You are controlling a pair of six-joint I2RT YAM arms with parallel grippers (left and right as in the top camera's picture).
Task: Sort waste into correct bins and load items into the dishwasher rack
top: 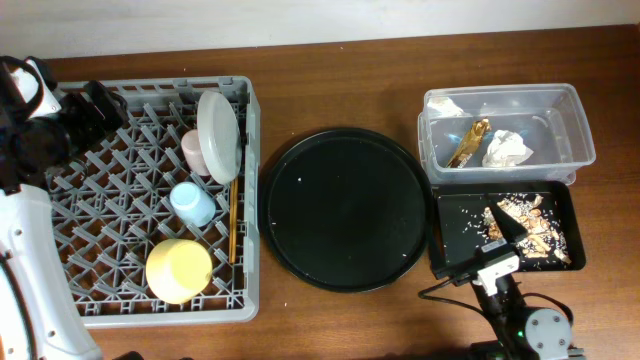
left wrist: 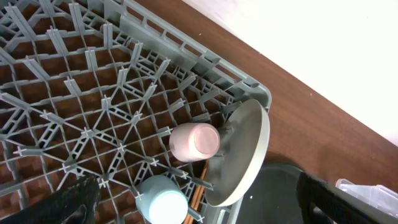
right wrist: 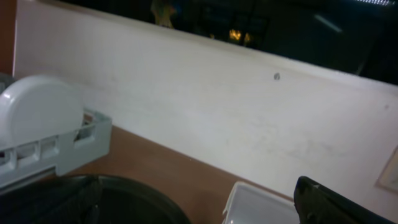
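Observation:
The grey dishwasher rack (top: pixel 100 300) holds the upright pale plate (top: pixel 218 135), pink cup (top: pixel 193 150), light-blue cup (top: pixel 193 203), yellow bowl (top: pixel 180 270) and chopsticks (top: pixel 232 225). The clear tub (top: pixel 560 100) holds the foil wrapper (top: pixel 468 142) and white napkin (top: pixel 507 148). The black rectangular tray (top: pixel 455 225) holds beige food scraps (top: pixel 530 225). My left gripper (top: pixel 95 105) is open and empty above the rack's far left corner, and looks down on the pink cup (left wrist: pixel 194 142) and plate (left wrist: pixel 245 149). My right gripper (top: pixel 500 240) is open and empty over the black tray.
A large round black tray (top: pixel 345 208) lies between the rack and the bins. A pale wall (right wrist: pixel 217 106) runs behind the table. The right arm's base (top: pixel 530 330) sits at the table's front edge.

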